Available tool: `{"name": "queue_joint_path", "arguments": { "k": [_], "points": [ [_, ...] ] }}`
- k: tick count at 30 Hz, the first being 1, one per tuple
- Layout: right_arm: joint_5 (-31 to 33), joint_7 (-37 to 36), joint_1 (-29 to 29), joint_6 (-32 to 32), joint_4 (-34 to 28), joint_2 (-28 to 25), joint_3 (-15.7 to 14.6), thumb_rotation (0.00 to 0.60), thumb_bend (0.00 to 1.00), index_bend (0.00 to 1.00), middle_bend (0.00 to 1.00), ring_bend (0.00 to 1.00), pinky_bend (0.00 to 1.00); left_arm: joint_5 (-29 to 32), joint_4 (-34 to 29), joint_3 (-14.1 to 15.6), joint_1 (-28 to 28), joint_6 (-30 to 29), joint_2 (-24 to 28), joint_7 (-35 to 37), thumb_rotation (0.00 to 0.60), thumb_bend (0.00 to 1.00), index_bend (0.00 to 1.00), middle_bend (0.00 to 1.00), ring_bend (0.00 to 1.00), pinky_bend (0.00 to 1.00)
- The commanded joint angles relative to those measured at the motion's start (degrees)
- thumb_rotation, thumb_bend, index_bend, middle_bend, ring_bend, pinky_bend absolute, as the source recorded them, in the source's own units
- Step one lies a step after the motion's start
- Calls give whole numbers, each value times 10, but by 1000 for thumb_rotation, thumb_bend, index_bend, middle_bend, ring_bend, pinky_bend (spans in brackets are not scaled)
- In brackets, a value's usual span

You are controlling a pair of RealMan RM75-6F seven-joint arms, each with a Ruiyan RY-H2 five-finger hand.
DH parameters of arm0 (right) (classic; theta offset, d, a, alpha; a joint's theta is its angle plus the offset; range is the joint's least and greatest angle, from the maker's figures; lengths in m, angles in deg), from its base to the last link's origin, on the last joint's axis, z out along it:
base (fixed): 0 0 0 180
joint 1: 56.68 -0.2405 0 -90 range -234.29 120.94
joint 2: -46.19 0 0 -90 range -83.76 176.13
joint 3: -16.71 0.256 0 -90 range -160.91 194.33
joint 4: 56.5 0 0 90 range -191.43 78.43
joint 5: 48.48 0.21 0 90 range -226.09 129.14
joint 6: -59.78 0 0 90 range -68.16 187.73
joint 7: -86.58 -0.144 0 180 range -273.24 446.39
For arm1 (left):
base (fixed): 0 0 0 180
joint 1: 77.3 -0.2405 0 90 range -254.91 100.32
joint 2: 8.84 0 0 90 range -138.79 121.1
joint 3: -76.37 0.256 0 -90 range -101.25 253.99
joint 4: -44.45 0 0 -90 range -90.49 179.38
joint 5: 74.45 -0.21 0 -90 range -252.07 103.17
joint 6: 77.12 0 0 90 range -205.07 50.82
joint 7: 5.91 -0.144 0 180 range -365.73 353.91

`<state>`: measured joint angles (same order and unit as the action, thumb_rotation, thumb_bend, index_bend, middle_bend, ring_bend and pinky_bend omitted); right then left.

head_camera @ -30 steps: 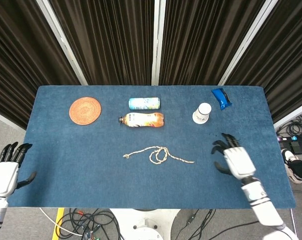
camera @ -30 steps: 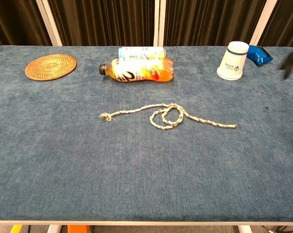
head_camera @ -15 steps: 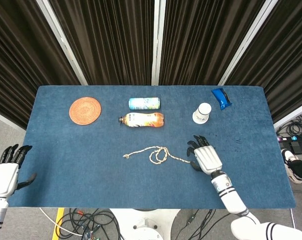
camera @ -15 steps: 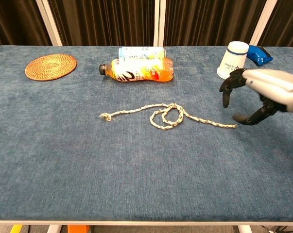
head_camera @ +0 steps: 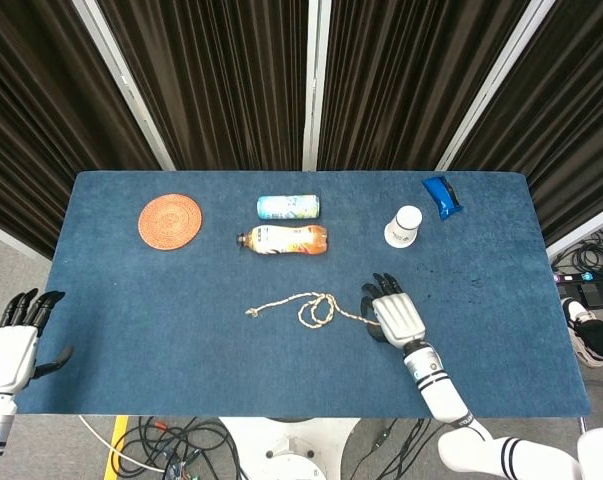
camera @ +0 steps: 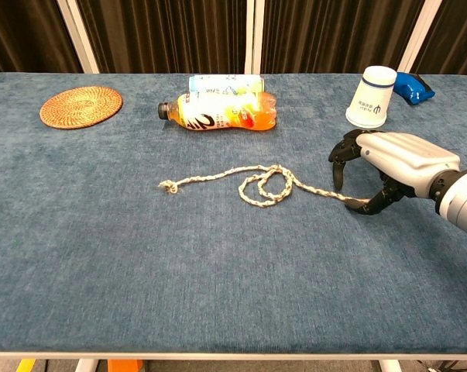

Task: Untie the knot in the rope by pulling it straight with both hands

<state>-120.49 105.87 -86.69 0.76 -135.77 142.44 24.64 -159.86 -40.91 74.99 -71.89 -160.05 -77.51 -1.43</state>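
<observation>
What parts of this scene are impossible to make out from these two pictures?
- Whether the right hand actually grips the rope: its fingers cover the rope's right end in both views.
- Left hand: missing from the chest view, cut by the frame edge in the head view.
- Can: mostly hidden behind the orange bottle in the chest view.
- Print on the paper cup: too small to read.

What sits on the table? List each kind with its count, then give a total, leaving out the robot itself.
Rope: 1
Bottle: 1
Can: 1
Paper cup: 1
Woven coaster: 1
Blue object at the far right corner: 1
Total: 6
</observation>
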Motion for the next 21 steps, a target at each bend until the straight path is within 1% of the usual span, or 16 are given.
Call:
{"name": "queue_joint_path", "arguments": {
  "k": [1,9,16,21],
  "points": [
    [4,1,-1,1,3,2,0,600,280,508,199,0,0,0,2,1,0,0,-1,1,600,238,126,119,0,43],
    [16,0,-2,6,9,2,-3,600,302,512,199,0,0,-1,2,2,0,1,0,2,600,238,126,120,0,43],
    [18,-5,-2,4,12,2,-4,600,381,569,205,0,0,-3,1,2,1,1,0,1,600,237,130,119,0,43],
    [16,-9,-1,-1,10,-3,-4,600,403,600,214,0,0,-10,4,-3,13,10,1,5,600,238,138,119,0,43]
  ]
}}
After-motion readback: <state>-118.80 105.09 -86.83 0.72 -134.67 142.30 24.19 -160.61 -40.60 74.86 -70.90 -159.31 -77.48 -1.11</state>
